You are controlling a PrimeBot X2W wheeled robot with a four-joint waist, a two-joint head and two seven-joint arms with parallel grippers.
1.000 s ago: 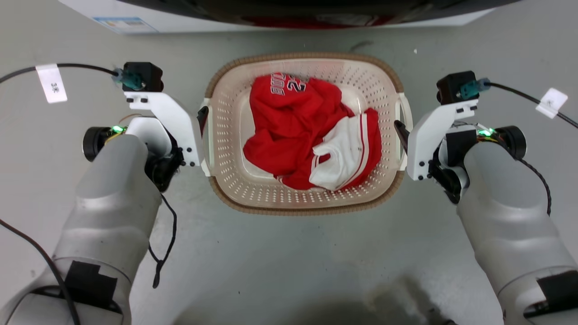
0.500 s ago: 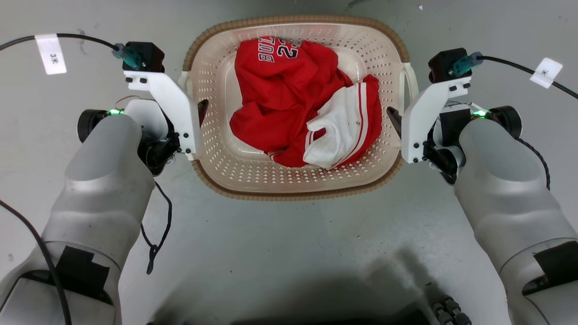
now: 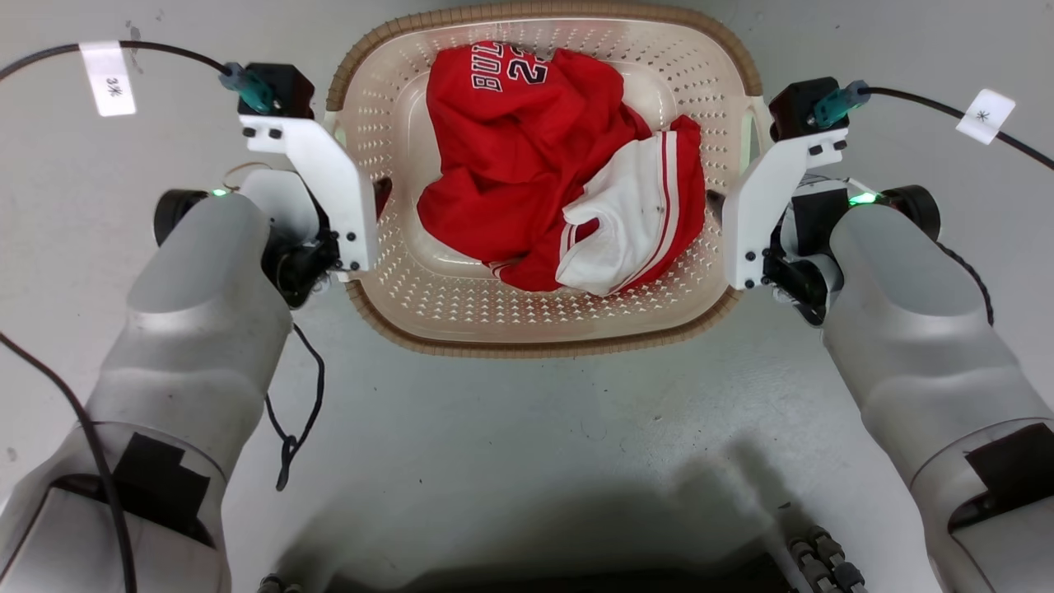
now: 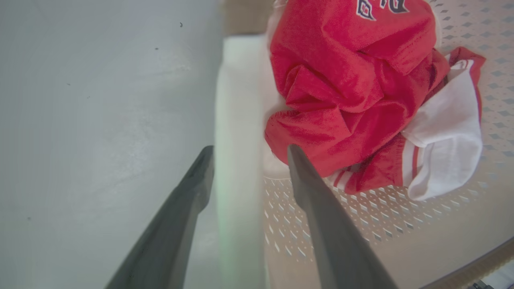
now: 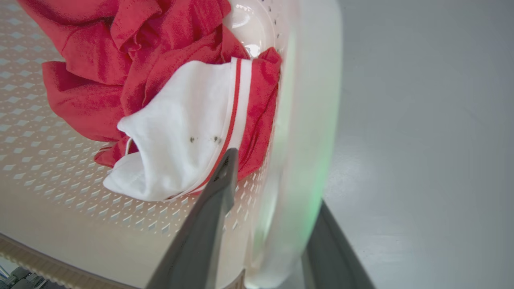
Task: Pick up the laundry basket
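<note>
One red jersey [image 3: 527,156] inside laundry basket [image 3: 527,346].

- The red jersey [image 3: 510,165] in the laundry basket [image 3: 535,344] has dark, white-edged lettering up by the basket's far edge. It's sideways from here and reads something like "BULL", then two digits. First is a 2, second I honestly can't tell.
- The left cable tag [image 3: 108,78], a white one, says "3" plus a star-ish mark.
- The right cable tag [image 3: 984,116], also white, has just a star-like mark.
</note>
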